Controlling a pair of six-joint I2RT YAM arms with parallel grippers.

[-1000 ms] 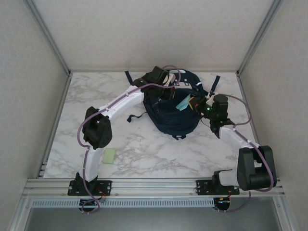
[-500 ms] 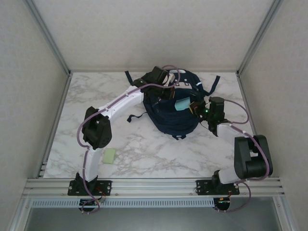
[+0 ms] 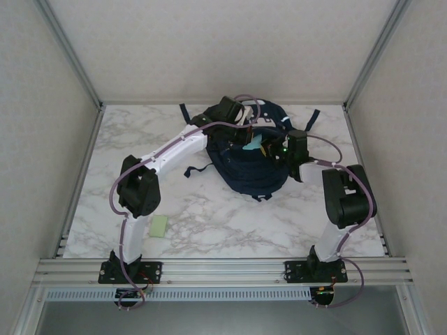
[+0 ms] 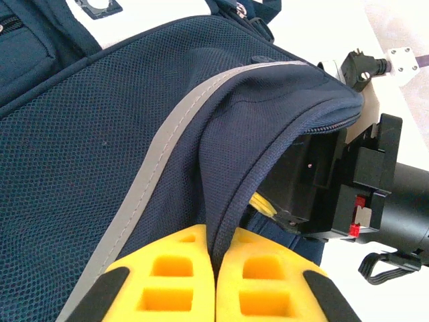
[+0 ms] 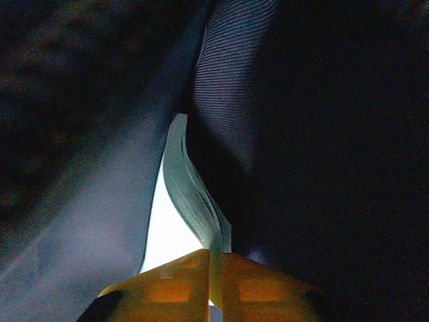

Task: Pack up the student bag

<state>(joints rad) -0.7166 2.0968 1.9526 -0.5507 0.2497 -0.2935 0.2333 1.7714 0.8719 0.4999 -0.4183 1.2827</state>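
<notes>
The student bag [image 3: 248, 174] lies at the back centre of the marble table [image 3: 195, 209], with both arms reaching in on it. At the opening, the left gripper [image 4: 214, 245] is pinched tight on the bag's rim fabric and holds the flap up. Under that flap the right gripper [image 5: 213, 258] sits inside the dark opening. Its fingers are clamped on a pale teal pad [image 5: 194, 194], which curves upward between the fabric walls.
</notes>
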